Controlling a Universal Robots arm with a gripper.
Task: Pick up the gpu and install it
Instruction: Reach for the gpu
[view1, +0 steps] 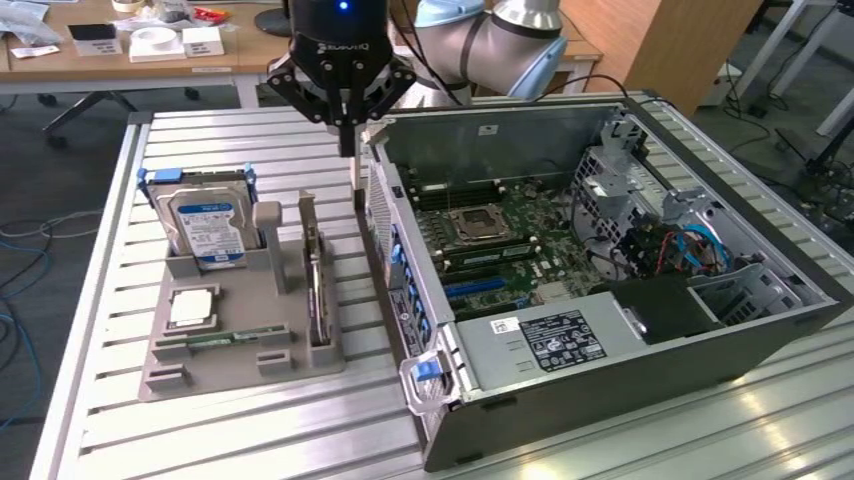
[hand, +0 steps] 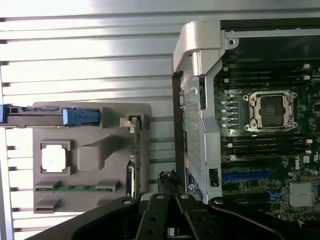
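Observation:
The gpu (view1: 312, 270) stands edge-on in a slot of the grey holder (view1: 240, 365), a thin dark card with its metal bracket end toward the far side. In the wrist view the gpu (hand: 133, 160) runs along the holder's edge nearest the case. My gripper (view1: 350, 145) hangs above the far end of the gap between holder and computer case (view1: 601, 390). It is shut, nothing shows between its fingers, and it is clear of the card. In the wrist view the gripper (hand: 171, 212) has its black fingers (hand: 150, 220) pressed together.
The holder also carries a silver hard drive (view1: 207, 228) with blue label, a processor chip (view1: 194, 306) and a green memory stick (view1: 220, 338). The open case shows the motherboard with its socket (view1: 478, 225) and a blue slot (hand: 249, 175). A wooden desk (view1: 200, 50) stands behind.

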